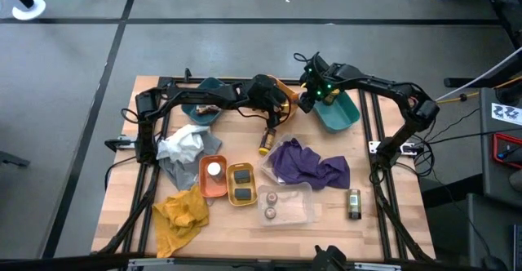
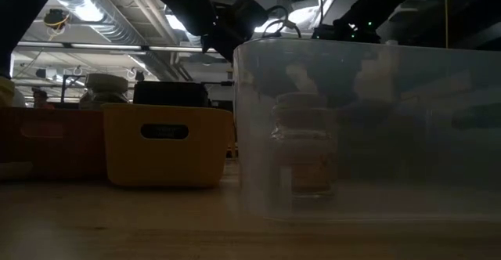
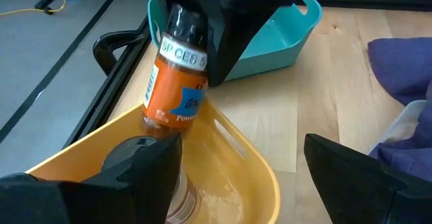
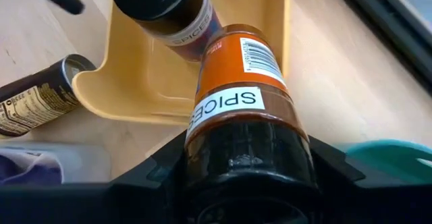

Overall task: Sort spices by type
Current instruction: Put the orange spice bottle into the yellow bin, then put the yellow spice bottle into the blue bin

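Note:
My right gripper (image 1: 312, 91) is shut on an orange spice jar with a black lid (image 3: 177, 75) over the yellow tray (image 3: 223, 150) at the table's far middle. A second, dark-lidded jar (image 4: 165, 8) lies in that tray. My left gripper (image 3: 243, 177) is open and empty, just on the tray's left side (image 1: 269, 95), with its fingers over the tray. Another jar (image 1: 267, 143) lies on the table near the tray; it also shows in the right wrist view (image 4: 34, 99). My right gripper pinches the orange jar's black lid (image 4: 246, 163) between its two fingers, slanting down from the table's right. The jar hangs tilted, base down, its base (image 3: 158, 119) inside the yellow tray beside the other jar. Whether the base touches the tray, I cannot tell.
A teal tray (image 1: 342, 114) stands right of the yellow one and another (image 1: 204, 112) on the left. Nearer are a purple cloth (image 1: 314, 165), a grey-white cloth (image 1: 183, 148), a yellow cloth (image 1: 179, 214), orange (image 1: 204, 185) and yellow (image 1: 241, 196) trays, a clear box (image 1: 298, 191) with jars, and a lone jar (image 1: 353, 203).

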